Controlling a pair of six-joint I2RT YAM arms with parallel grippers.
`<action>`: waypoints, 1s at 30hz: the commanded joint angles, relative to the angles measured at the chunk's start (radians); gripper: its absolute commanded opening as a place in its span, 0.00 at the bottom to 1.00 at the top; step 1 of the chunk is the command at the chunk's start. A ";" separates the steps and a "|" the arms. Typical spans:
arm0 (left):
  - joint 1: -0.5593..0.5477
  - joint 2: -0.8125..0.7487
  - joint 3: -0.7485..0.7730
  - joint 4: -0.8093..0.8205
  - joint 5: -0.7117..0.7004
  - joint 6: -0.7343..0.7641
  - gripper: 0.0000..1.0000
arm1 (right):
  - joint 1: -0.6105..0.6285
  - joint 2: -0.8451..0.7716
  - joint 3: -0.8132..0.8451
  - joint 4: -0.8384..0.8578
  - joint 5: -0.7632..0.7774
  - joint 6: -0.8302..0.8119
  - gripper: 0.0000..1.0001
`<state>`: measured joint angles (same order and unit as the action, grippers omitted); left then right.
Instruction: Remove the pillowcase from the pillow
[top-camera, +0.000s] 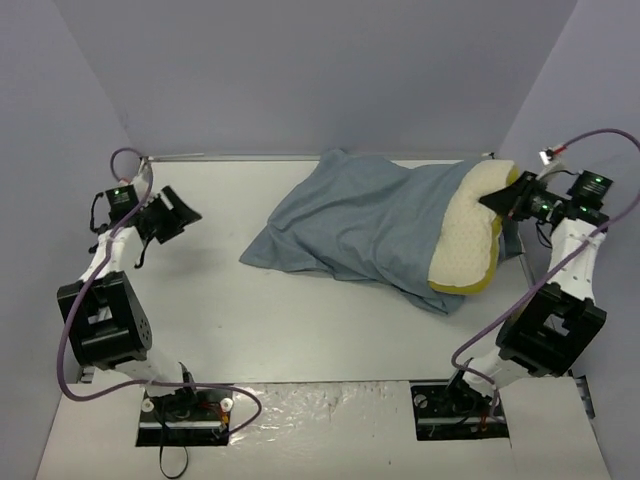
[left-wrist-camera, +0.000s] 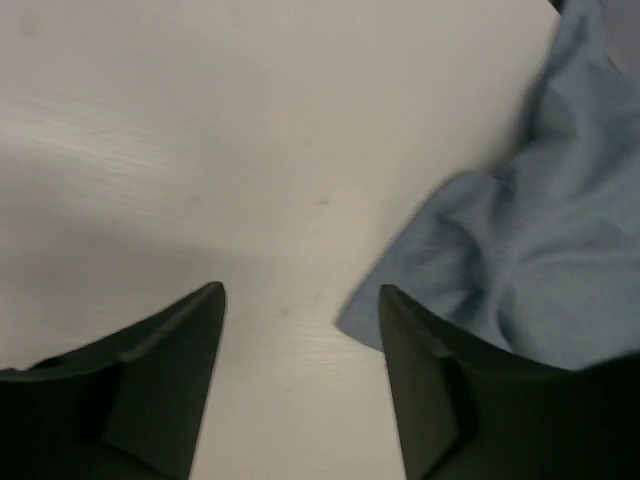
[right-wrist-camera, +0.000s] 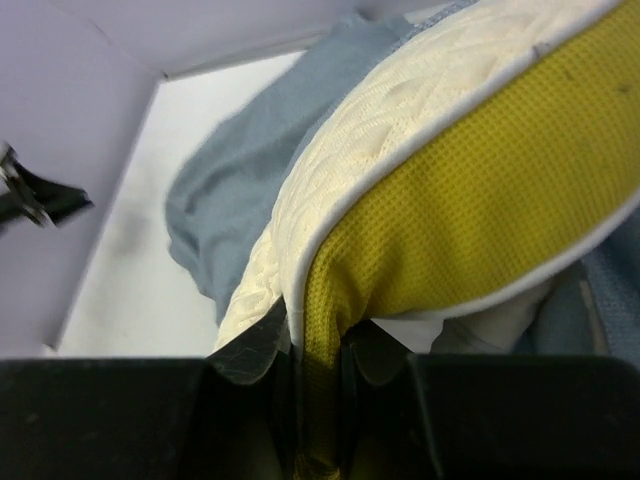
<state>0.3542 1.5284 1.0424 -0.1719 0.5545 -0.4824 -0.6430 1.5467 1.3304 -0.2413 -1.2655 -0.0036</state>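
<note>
The pillow is held up off the table at its right end, with only that end bared. The rest sits inside the pillowcase, which trails off to the pillow's left. The right gripper pinches the pillow's yellow edge. The left gripper hangs spread beside the pillowcase's far corner, gripping nothing. I'd say most of the pulling-off is left.
</note>
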 joint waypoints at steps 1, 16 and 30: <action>-0.150 0.086 0.165 0.005 0.211 0.039 0.65 | 0.227 -0.065 -0.013 -0.168 0.160 -0.250 0.00; -0.343 0.389 0.569 -0.114 -0.040 0.298 0.89 | 0.692 -0.140 -0.184 -0.210 0.790 -0.440 0.00; -0.511 0.654 0.820 -0.302 -0.159 0.475 0.92 | 0.678 -0.074 -0.188 -0.211 1.013 -0.679 0.00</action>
<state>-0.1829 2.1326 1.8309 -0.3527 0.4103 -0.0528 0.0467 1.4452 1.1328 -0.4305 -0.3294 -0.5911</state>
